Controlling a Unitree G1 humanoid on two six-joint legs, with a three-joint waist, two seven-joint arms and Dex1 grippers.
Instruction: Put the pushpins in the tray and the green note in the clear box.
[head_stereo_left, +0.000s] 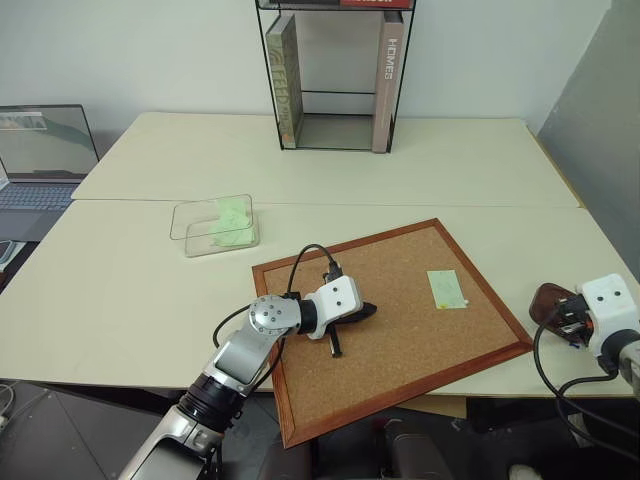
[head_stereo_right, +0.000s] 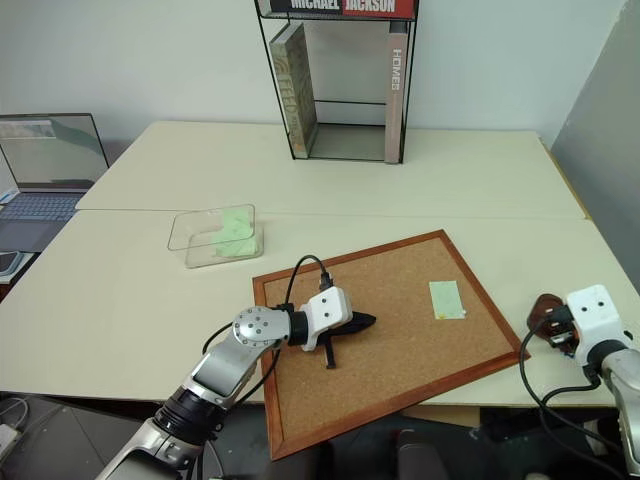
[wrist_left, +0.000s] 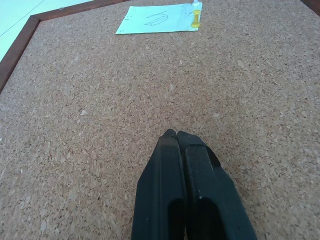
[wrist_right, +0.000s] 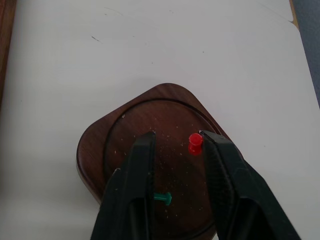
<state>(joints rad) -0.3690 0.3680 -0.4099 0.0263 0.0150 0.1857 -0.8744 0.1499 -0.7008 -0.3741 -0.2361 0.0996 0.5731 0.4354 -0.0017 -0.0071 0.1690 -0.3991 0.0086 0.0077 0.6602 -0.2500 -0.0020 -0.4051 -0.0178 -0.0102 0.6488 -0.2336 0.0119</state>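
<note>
Right gripper (wrist_right: 175, 145) hangs over the tray (wrist_right: 125, 125), jaws parted and empty, evidently to drop a red pushpin (wrist_right: 194, 142), which shows by one finger; a green pushpin (wrist_right: 163, 198) lies in the dish. Left gripper (wrist_left: 176, 136) rests closed and empty on the corkboard (head_stereo_left: 400, 330). A yellow pushpin (wrist_left: 196, 17) pins the green note (wrist_left: 157, 19). The clear box (head_stereo_left: 200, 225) holds greenish contents, unidentifiable.
</note>
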